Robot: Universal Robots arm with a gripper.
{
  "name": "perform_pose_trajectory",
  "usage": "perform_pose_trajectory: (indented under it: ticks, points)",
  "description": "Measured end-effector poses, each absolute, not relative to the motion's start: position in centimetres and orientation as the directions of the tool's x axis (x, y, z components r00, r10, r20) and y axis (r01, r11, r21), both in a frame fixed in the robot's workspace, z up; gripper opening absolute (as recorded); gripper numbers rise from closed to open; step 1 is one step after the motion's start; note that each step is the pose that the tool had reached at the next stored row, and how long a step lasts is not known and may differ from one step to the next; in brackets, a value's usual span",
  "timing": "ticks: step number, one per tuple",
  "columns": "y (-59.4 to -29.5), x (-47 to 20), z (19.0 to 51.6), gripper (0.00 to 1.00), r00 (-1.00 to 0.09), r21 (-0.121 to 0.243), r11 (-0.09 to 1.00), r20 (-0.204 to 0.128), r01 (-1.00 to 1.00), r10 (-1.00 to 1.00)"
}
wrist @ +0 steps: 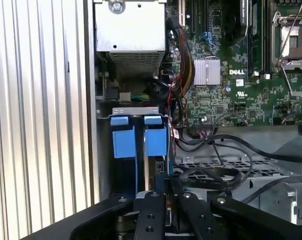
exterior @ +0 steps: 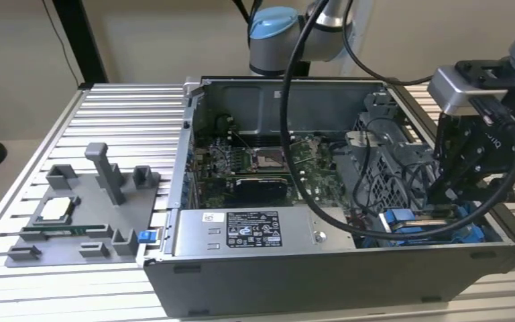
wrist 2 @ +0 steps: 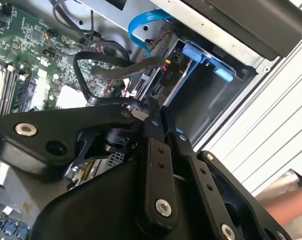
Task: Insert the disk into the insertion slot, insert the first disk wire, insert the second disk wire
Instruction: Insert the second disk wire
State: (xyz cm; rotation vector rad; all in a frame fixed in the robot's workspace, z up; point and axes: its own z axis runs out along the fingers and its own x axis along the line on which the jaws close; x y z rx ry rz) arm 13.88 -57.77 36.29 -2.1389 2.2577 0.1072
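On the exterior view's left, a grey moulded fixture (exterior: 83,215) rests on the ribbed aluminium table (exterior: 115,114). The open computer case (exterior: 329,268) occupies the centre, with a green motherboard (exterior: 257,157) on its floor and a grey box bearing a black-and-white sticker (exterior: 249,231) at the near wall. At the exterior view's right, the gripper (exterior: 441,201) hangs inside the case over the insertion slot (exterior: 436,228) (blue plastic rails in grey sheet metal). The first wrist view adds the slot's two blue tabs (wrist: 139,137) and the perforated metal cage (wrist: 216,167) beside them. In the second wrist view the black fingers (wrist 2: 158,150) stand nearly together, apparently pinching a dark cable connector (wrist 2: 153,106); black wires (wrist 2: 98,65) and a blue ribbon cable (wrist 2: 145,22) cross behind. The disk cannot be told apart within the slot.
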Motion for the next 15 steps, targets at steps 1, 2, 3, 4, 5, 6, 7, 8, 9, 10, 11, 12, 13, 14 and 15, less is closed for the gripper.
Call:
perform_pose_trajectory:
  ticks: [1,2,3,4,5,6,7,8,9,10,11,12,13,14,15]
  points:
    - [-57.91,13.88,36.18,0.00,-0.055,0.028,0.053,-0.069,-0.998,-0.996]
    - [-57.99,13.88,36.08,0.00,-0.055,0.026,0.053,-0.069,-0.998,-0.996]
    - [-58.02,13.87,36.00,0.00,-0.054,0.021,0.053,-0.070,-0.998,-0.996]
    - [-58.03,13.87,35.95,0.00,-0.054,0.013,0.053,-0.070,-0.999,-0.996]
    - [-58.03,13.88,35.90,0.00,-0.053,0.003,0.053,-0.070,-0.999,-0.996]
    - [-58.03,13.87,35.84,0.00,-0.052,-0.005,0.053,-0.070,-0.999,-0.996]
    - [-58.03,13.87,35.84,0.00,-0.052,-0.005,0.053,-0.069,-0.999,-0.996]
    - [-58.03,13.88,35.84,0.00,-0.052,-0.005,0.053,-0.069,-0.999,-0.996]
    - [-58.03,13.88,35.85,0.00,-0.052,-0.005,0.053,-0.069,-0.999,-0.996]
    - [-58.03,13.87,35.84,0.00,-0.052,-0.005,0.053,-0.069,-0.999,-0.996]
    - [-58.02,13.87,35.83,0.00,-0.052,-0.005,0.053,-0.069,-0.999,-0.996]
    - [-58.02,13.87,35.80,0.00,-0.052,-0.005,0.053,-0.069,-0.999,-0.996]
    - [-58.02,13.87,35.74,0.00,-0.052,-0.006,0.053,-0.069,-0.999,-0.996]
    - [-58.02,13.87,35.70,0.00,-0.052,-0.006,0.053,-0.069,-0.999,-0.996]
    - [-58.03,13.87,35.68,0.00,-0.052,-0.006,0.053,-0.069,-0.999,-0.996]
